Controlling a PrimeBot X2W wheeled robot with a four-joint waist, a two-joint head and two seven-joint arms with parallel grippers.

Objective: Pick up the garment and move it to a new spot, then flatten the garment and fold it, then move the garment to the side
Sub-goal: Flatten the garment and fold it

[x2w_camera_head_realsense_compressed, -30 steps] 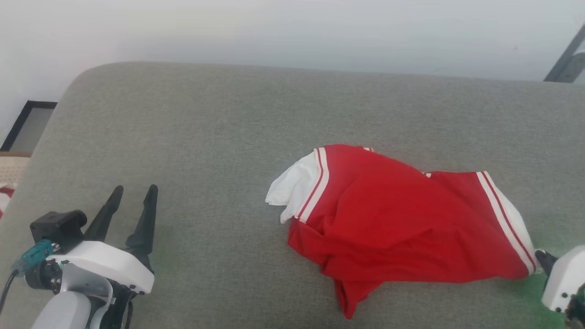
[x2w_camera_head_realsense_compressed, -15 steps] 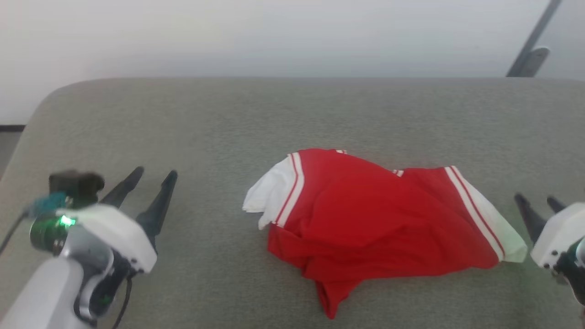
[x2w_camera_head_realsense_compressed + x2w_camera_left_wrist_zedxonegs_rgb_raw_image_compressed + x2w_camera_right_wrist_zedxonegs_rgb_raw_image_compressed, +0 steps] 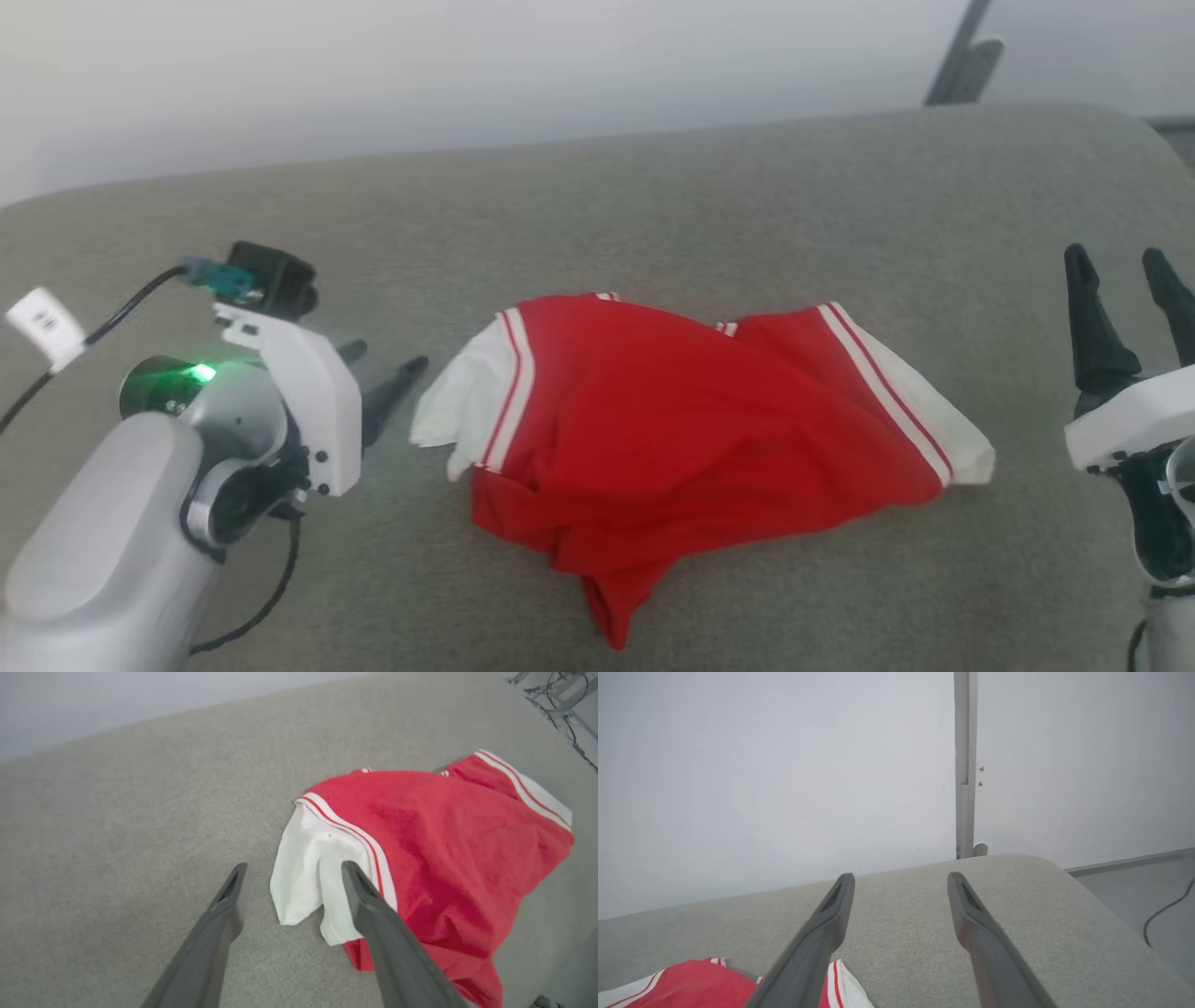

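The left claw (image 3: 294, 864) has come in toward the garment (image 3: 691, 439) — a moment ago it stood well apart. Now its fingers, spread wide and empty, point at the near white sleeve (image 3: 453, 411). The right claw (image 3: 1114, 252) is also wide and holds nothing. It has drawn away from the other sleeve (image 3: 943, 420) and stands clear of it. The head camera has turned too, so part of this shift is only the view. The garment lies crumpled, in the same shape, on the middle of the grey padded surface (image 3: 653, 187). I judge that the pick-up is about to begin at the near sleeve. Seen from the head, the left claw is mostly behind its own white wrist. Whether its tips touch the cloth I cannot tell — nor which face of the shirt is up.
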